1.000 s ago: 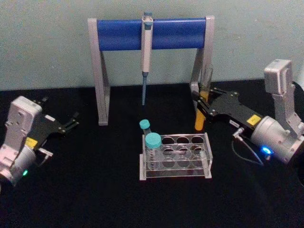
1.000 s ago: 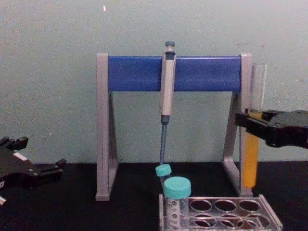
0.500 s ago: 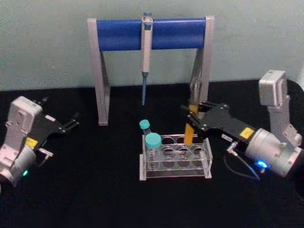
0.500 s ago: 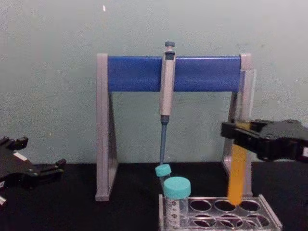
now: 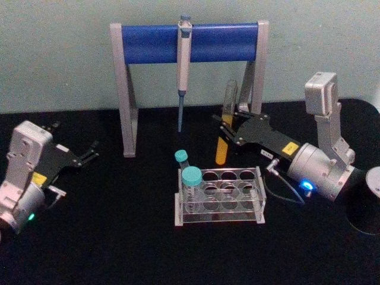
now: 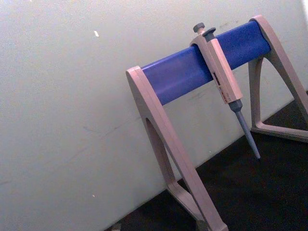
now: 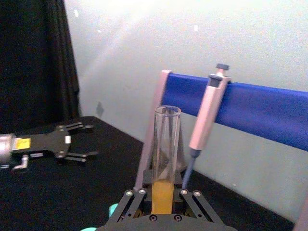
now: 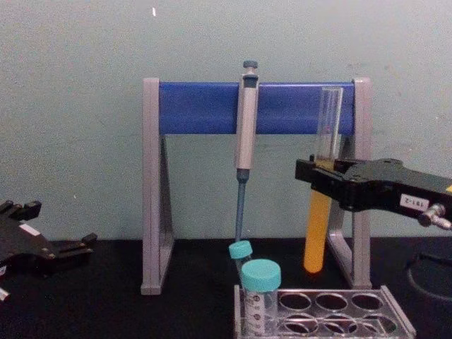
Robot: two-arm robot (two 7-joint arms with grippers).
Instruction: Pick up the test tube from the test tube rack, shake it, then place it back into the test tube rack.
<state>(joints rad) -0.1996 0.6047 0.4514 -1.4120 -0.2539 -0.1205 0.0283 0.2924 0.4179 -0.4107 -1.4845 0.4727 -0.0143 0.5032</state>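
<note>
1. Right claw [image 5: 225, 126] is clenched on the tube [image 5: 221, 152] at mid-length.
2. Tube hangs slightly tilted in the air at 12 o'clock from the rack [image 5: 219, 215], out of its holes.
3. Left claw [image 5: 89, 153] rests released at 9 o'clock.

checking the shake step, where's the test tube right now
Head view, right of centre: the test tube is gripped in the right hand, aloft just behind the test tube rack.
</note>
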